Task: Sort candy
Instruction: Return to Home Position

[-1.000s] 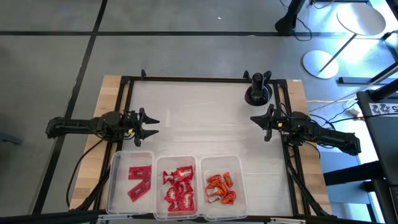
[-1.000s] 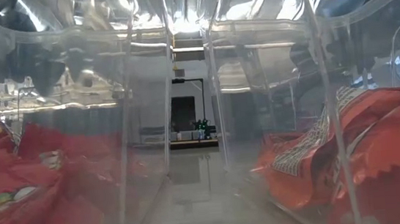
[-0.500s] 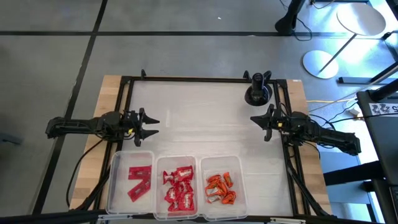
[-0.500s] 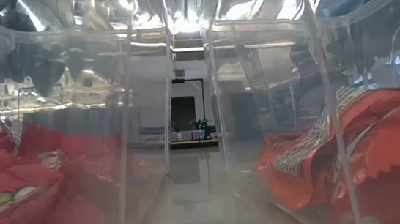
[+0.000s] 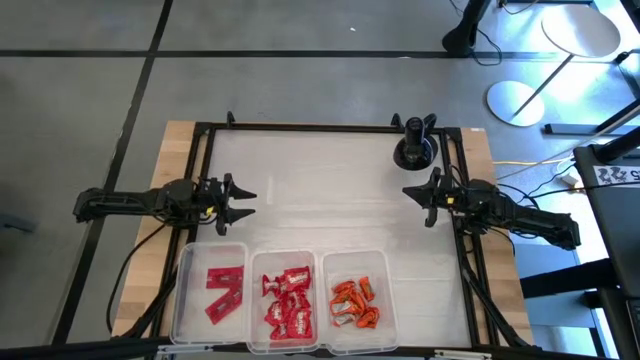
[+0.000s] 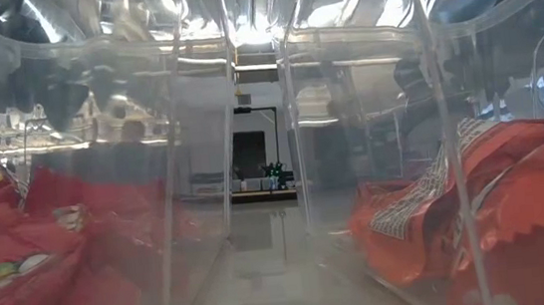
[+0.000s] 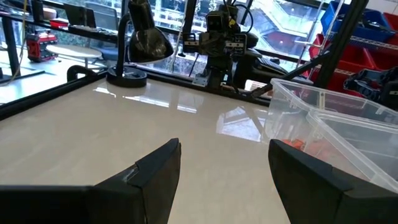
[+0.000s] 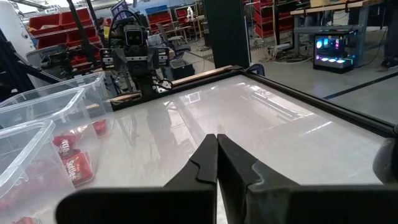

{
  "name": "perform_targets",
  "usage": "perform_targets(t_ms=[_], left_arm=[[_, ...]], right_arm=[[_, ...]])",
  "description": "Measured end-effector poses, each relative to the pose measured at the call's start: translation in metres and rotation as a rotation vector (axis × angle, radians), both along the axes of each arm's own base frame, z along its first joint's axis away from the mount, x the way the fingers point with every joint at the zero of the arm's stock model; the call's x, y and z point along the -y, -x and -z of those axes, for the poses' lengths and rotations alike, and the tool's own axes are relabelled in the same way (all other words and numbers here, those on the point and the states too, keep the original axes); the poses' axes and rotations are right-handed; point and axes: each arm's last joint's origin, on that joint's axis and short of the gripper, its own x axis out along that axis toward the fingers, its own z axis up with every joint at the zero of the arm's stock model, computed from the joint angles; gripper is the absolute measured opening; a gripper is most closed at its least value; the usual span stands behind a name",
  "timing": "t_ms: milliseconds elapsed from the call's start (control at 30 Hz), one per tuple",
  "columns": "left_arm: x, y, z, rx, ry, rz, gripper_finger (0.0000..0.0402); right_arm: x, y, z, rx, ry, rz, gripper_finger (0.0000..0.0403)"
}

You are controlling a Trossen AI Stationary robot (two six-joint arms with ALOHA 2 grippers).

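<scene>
Candy (image 5: 287, 303): all inside three clear bins set in a row. Bars (image 5: 223, 290) in the left bin (image 5: 186, 300), just beside the middle bin (image 5: 284, 253). Packets (image 5: 296, 322) with white marks in the middle bin itself. Orange pieces (image 5: 354, 303) in the right bin (image 5: 384, 300), just beside the middle bin on its other side. No loose piece seen on the table (image 5: 320, 180). Looks finished, bar parking the arms.

Left gripper (image 5: 238, 197) behind and to the left of the middle bin, apart from it, fingers spread, holding nothing. Right gripper (image 5: 424, 196) behind and to the right of the middle bin, fingers pressed together, pinching nothing.

Little left to spoil, yet some, as a judgement:
- Swinging either arm low toward the middle bin could clip a thin rim, push the row askew or spill light wrappers.
- Lowering the left gripper with its fingers spread could hook a bin wall.
- Moving the right arm away from the middle bin could knock the lamp (image 5: 413, 148), which stands near that gripper on its far side.

Safest kept high and away from the row. Cannot tell height clearance from above.
</scene>
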Motion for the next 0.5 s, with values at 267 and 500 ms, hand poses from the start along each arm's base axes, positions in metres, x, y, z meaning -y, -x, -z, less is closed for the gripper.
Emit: perform_targets(t_ms=[267,500], left_arm=[[0.0000,0.0000,0.0000,0.000,-0.001,0.000,0.0233],[0.0000,0.0000,0.0000,0.000,0.000,0.000,0.0233]], right_arm=[[0.0000,0.0000,0.0000,0.000,0.000,0.000,0.0005],[0.0000,0.0000,0.0000,0.000,0.000,0.000,0.0005]])
